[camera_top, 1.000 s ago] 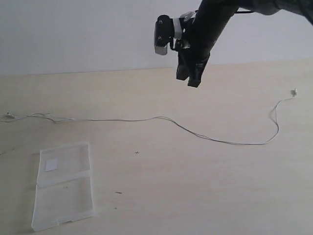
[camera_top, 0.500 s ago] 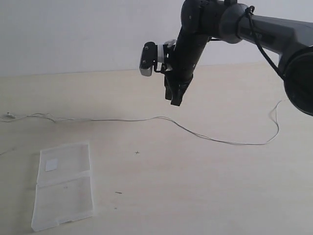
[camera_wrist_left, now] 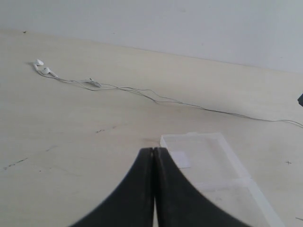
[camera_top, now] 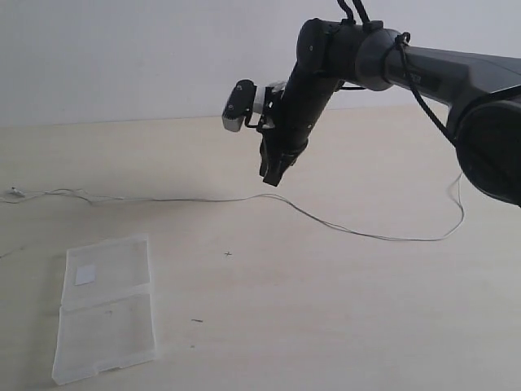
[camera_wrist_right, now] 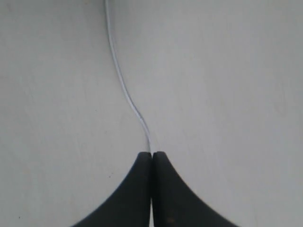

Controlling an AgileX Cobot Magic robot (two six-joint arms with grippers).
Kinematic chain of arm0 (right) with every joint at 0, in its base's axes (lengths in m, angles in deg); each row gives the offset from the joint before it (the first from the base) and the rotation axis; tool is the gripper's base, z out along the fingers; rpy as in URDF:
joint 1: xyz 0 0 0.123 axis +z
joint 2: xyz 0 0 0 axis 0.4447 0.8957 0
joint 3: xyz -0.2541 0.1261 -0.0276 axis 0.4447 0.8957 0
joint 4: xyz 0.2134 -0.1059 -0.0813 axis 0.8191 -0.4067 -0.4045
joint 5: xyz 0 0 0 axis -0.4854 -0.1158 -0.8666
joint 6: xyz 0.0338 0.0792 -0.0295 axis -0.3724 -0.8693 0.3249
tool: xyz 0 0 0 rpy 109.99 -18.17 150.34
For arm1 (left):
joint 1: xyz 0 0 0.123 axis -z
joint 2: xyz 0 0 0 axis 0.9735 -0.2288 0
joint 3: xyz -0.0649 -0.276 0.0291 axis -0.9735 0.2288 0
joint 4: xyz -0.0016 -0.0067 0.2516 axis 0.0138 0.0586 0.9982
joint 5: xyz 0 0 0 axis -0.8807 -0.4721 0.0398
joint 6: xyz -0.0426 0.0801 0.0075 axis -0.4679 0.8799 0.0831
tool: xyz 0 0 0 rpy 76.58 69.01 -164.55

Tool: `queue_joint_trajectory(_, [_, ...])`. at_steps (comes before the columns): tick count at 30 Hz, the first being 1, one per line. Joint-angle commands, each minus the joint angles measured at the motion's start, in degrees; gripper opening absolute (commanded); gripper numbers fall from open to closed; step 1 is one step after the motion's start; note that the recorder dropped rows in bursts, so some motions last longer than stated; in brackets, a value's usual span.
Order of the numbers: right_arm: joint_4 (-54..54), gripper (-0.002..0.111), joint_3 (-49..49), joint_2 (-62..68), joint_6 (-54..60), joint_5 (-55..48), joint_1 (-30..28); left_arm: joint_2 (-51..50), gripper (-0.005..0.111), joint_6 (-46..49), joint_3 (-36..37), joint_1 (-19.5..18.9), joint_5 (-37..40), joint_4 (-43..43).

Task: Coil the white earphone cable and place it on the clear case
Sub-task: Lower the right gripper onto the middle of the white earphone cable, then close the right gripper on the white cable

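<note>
On pale tabletop before white wall, white earphone cable outstretched, left and right jaws closed.

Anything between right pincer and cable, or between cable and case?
Nothing visible. The shut right pincer hangs just over the cable with only air between. Only bare table lies between the cable and the case.

Earphone cable end hidden behind rt arm (ext. view).
</note>
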Motion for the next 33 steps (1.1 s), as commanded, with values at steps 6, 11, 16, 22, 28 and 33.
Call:
queue_joint_trajectory(6, [0.42, 0.024, -0.42, -0.14, -1.28, -0.22, -0.12, 0.37, 0.000, 0.21, 0.18, 0.30, -0.05, -0.39])
queue_joint_trajectory(11, [-0.66, 0.033, -0.42, 0.50, -1.28, 0.12, -0.12, 0.37, 0.000, 0.21, 0.18, 0.30, -0.05, -0.39])
queue_joint_trajectory(16, [-0.91, 0.033, -0.42, 2.13, -1.28, 0.00, -0.12, 0.37, 0.000, 0.21, 0.18, 0.30, -0.05, -0.39])
queue_joint_trajectory(22, [-2.28, 0.033, -0.42, 3.50, -1.28, 0.00, -0.12, 0.37, 0.000, 0.21, 0.18, 0.30, -0.05, -0.39])
queue_joint_trajectory(28, [-2.50, 0.033, -0.42, 4.35, -1.28, 0.33, -0.12, 0.37, 0.000, 0.31, 0.18, 0.30, -0.05, -0.39])
queue_joint_trajectory(33, [-2.50, 0.033, -0.42, 5.50, -1.28, 0.33, -0.12, 0.37, 0.000, 0.31, 0.18, 0.30, -0.05, -0.39])
